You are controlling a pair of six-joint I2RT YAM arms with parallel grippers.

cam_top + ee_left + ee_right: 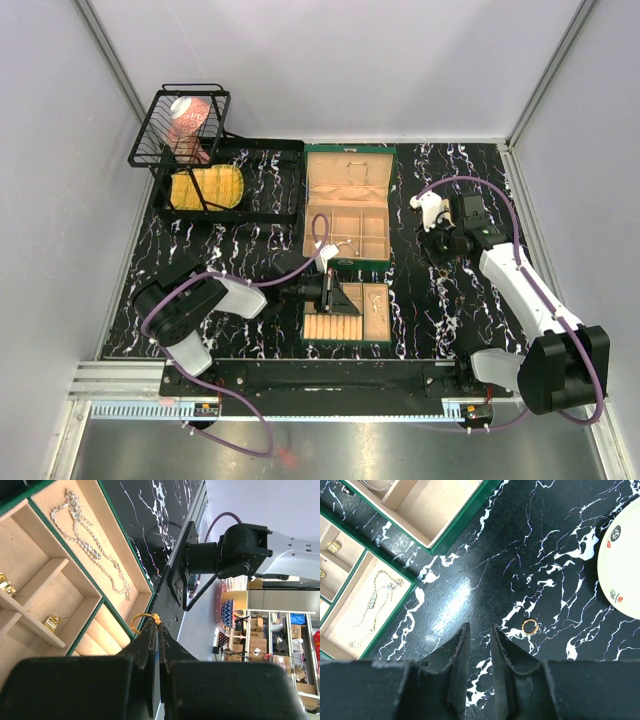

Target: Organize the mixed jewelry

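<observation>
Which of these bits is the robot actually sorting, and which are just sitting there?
Job:
- gold ring pinched in the left gripper
- small ring on the table
- chain in the green tray
- green box

Lying about:
- pale plate
- wire basket

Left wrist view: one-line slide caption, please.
Left end effector pinches a gold ring above the green tray's beige compartments, a silver chain lying in one.

Robotics laboratory test cell. Plain white enclosure walls (300, 60) on aluminium framing (115, 380) surround the marbled table (545, 580) beneath the jaws; beyond the jaws of the left gripper (156, 621), storage shelving (282, 630) holds cardboard boxes (257, 642).
</observation>
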